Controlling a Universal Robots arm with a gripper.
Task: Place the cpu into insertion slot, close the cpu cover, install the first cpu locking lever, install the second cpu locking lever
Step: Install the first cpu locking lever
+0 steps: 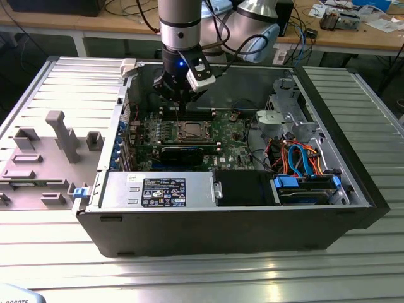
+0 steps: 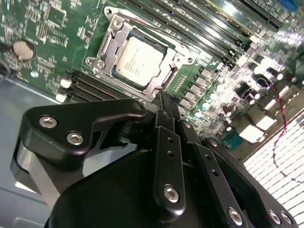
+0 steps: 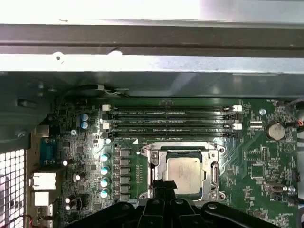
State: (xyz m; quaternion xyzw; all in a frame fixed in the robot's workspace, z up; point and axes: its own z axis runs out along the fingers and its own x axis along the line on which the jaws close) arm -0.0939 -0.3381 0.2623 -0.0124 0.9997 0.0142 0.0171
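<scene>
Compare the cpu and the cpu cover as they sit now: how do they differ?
The cpu is a solid square with a pale top; the cpu cover is an open frame. The cpu cover is larger and rings the cpu, which shows through its cut-out. Both are silver metal and lie flat.

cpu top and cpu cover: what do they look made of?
cpu: probably metal. The top is matte silver-grey with a dull, even sheen.
cpu cover: looks like thin stamped sheet metal. It is a brighter silver, with sharp glints along its edges.
</scene>
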